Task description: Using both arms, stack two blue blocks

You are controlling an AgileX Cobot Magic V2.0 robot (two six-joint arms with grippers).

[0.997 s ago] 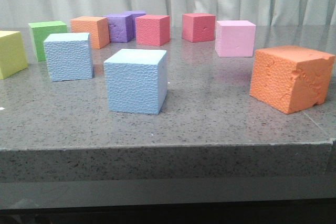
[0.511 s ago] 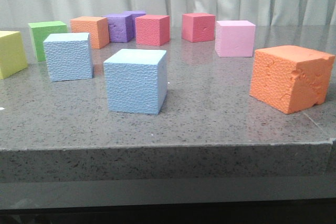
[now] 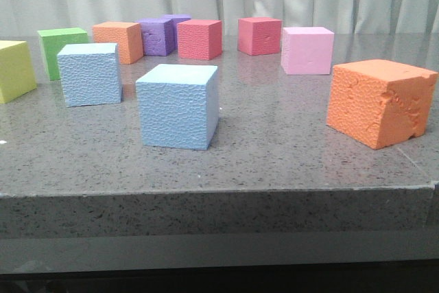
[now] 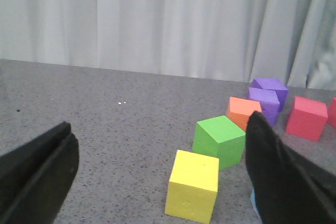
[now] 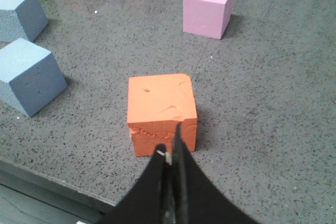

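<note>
Two blue blocks sit apart on the table (image 3: 274,162)

Near blue block (image 3: 177,106) and far blue block (image 3: 89,73) rest unstacked; left gripper (image 4: 157,177) spread wide, empty; right gripper (image 5: 170,153) pinched closed above an orange block (image 5: 161,111).

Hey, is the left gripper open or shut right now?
Open. In the left wrist view the left gripper's two black fingers stand far apart, with bare table showing between them and nothing held.

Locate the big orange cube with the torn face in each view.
Front: orange cube at the table's right, near the front edge.
Left wrist: not in view.
Right wrist: centre of the picture, just beyond the shut right gripper.
Shared landmark: the pink cube stands behind it in both.
</note>
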